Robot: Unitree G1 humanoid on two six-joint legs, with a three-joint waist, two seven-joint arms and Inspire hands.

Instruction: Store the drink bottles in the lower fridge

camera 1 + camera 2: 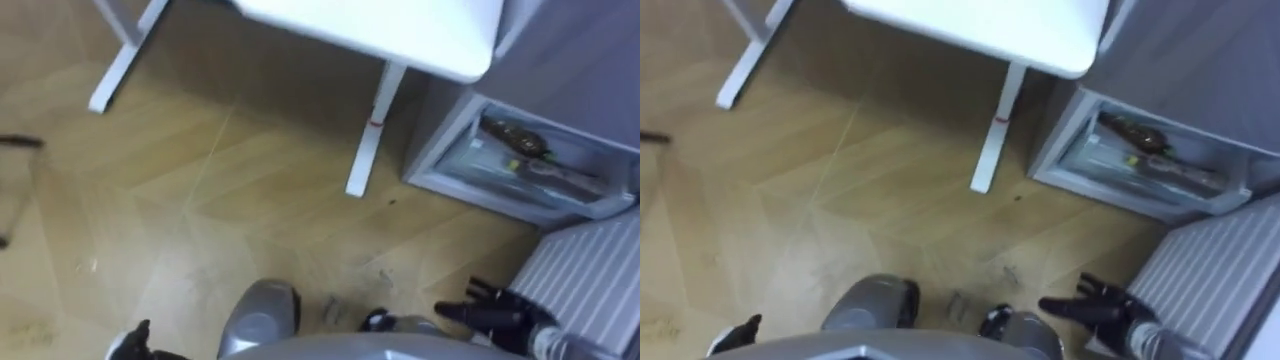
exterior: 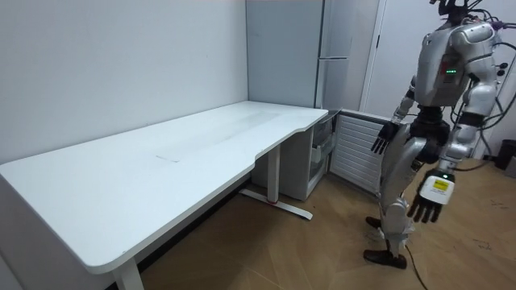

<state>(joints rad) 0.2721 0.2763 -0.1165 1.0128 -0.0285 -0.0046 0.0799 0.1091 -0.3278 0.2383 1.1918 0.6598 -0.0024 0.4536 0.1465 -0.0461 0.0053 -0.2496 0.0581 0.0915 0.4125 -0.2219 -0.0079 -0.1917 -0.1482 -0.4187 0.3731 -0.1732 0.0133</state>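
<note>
Drinks (image 1: 525,150) are lying inside the open lower fridge (image 1: 438,145): dark, glossy, elongated bottle shapes on a clear shelf. Right hand (image 1: 492,313) is hanging empty, fingers spread, just beside the fridge's ribbed white door (image 1: 590,270). Left hand (image 2: 427,209) is hanging slack and empty, farther from the fridge. Risks I'm seeing: round bottles rolling out, and the door clipping the right hand when swinging shut.
</note>
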